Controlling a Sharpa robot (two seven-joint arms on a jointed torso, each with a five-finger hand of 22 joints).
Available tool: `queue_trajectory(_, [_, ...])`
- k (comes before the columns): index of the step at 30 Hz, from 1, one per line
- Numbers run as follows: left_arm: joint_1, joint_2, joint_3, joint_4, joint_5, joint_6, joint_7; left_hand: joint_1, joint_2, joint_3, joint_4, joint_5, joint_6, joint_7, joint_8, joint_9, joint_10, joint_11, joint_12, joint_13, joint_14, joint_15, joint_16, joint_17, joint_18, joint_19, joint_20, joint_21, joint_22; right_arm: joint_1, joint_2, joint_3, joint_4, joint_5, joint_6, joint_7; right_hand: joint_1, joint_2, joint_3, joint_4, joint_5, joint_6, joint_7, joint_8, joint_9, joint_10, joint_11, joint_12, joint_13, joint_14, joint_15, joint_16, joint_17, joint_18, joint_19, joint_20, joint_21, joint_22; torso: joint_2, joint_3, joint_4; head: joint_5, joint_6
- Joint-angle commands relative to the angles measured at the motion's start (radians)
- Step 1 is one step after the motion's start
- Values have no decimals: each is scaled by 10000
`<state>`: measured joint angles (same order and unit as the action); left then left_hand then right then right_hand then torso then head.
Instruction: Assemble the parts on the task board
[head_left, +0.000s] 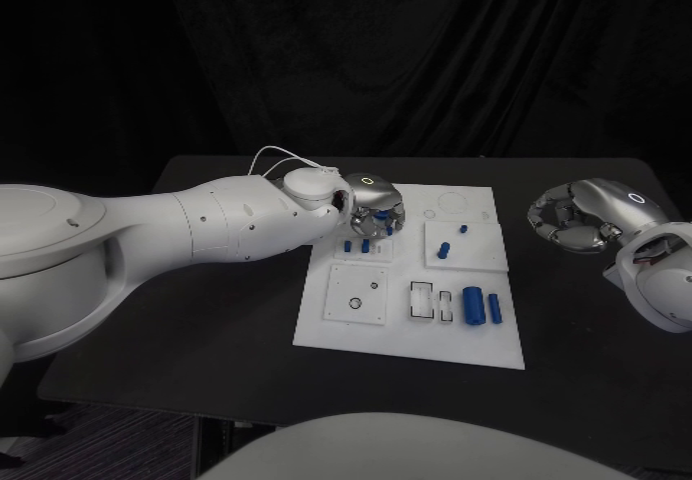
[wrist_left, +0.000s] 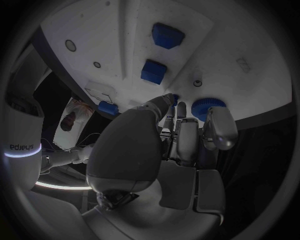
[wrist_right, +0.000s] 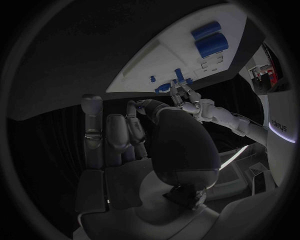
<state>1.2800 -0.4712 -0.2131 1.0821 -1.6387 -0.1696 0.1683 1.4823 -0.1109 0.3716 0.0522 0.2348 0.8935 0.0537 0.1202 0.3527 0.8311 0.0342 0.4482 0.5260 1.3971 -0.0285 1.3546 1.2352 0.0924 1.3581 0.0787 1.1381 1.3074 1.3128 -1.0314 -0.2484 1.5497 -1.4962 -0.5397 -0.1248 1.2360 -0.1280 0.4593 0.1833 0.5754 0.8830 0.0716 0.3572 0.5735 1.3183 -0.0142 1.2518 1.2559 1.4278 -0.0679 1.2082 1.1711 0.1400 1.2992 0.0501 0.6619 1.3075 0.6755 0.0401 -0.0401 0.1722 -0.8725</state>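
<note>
The white task board (head_left: 411, 325) lies mid-table. My left hand (head_left: 372, 203) hovers over its far left corner, and thumb and a finger pinch a small blue peg (head_left: 387, 229) there; in the left wrist view the peg (wrist_left: 174, 98) shows between the fingertips (wrist_left: 166, 98). Two short blue parts (head_left: 359, 244) stand just in front of that hand. A blue round part (wrist_left: 208, 107) sits beside the fingers. My right hand (head_left: 581, 216) hangs over the black table right of the board, fingers apart and holding nothing. The right wrist view shows the left hand (wrist_right: 187, 97) over blue parts (wrist_right: 164, 88).
Two larger blue cylinders (head_left: 482, 304) lie at the board's near right, beside white slots (head_left: 423, 300). Two small blue pieces (head_left: 444, 250) sit on the right middle panel. A white cable (head_left: 281, 157) loops behind the left wrist. Bare black table (head_left: 216, 330) surrounds the board.
</note>
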Motion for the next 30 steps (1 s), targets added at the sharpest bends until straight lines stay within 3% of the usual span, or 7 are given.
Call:
queue_trajectory(1, [-46, 39, 8, -60, -62, -147, 59, 40, 95, 87, -7, 72, 77, 14, 43, 10, 83, 5, -5, -21, -35, -75, -13, -33, -4, -3, -47, -15, 1426, -22, -16, 7, 16, -23, 77, -70, 81, 56, 19, -47, 27, -26, 14, 56, 15, -96, 6, -67, -9, -60, 11, -22, -9, 19, -35, -32, -57, 749, 8, -6, -8, 16, -2])
queue_trajectory(10, [-229, 103, 8, -189, -62, -260, 103, 61, 145, 140, -33, 96, 113, -11, 51, 8, 211, -12, -6, -42, -111, -85, -97, -191, 14, -47, -62, -110, 1401, -22, -10, 7, 10, -23, 147, -65, 85, 68, 26, -50, 28, -24, 14, 60, 20, -105, 6, -83, -22, -65, 12, -32, -15, 17, -32, -31, -49, 751, 3, -2, -4, 22, -2])
queue_trajectory(15, [-302, 113, 8, -225, -62, -553, 220, 101, 237, 178, -101, 143, 508, 89, 251, 88, 590, -110, 66, -58, -91, -150, -80, -220, -3, 0, -96, -33, 1425, -22, -26, 6, 21, -23, 172, -64, 91, 76, 32, -53, 30, -25, 13, 60, 21, -105, 5, -85, -23, -66, 12, -35, -18, 17, -32, -30, -48, 751, 3, -1, -11, 1, -2])
queue_trajectory(30, [-342, -75, 9, -47, -62, -1069, 410, 101, 367, 45, -244, 265, 1143, 130, 589, 319, 1166, -215, 158, -62, -45, -242, -61, -328, -41, 113, -163, 140, 1474, -39, -15, 6, -11, -22, 291, -73, 126, 110, 58, -76, 33, -33, 10, 64, 28, -95, 1, -83, -20, -66, 9, -38, -17, 18, -32, -31, -53, 751, 14, -7, -12, 58, -2])
